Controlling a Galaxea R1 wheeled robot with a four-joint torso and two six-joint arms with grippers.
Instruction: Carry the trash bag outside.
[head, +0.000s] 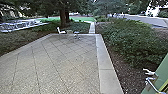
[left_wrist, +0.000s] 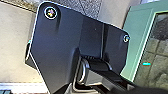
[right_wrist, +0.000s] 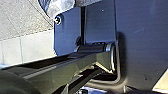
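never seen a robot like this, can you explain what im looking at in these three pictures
This is a wheeled robot with two arms. The wide picture comes from its head, looking forward and down over a paved yard. At the far end is a white chair; shrubs grow on the right, and a green door shows in the near right corner.

The other two come from its left and right wrists. The dark plate and jointed bar are robot parts. In the right wrist view, a pale, shiny thing beyond the plate may be the trash bag, but I cannot be sure, nor tell whether it is held.
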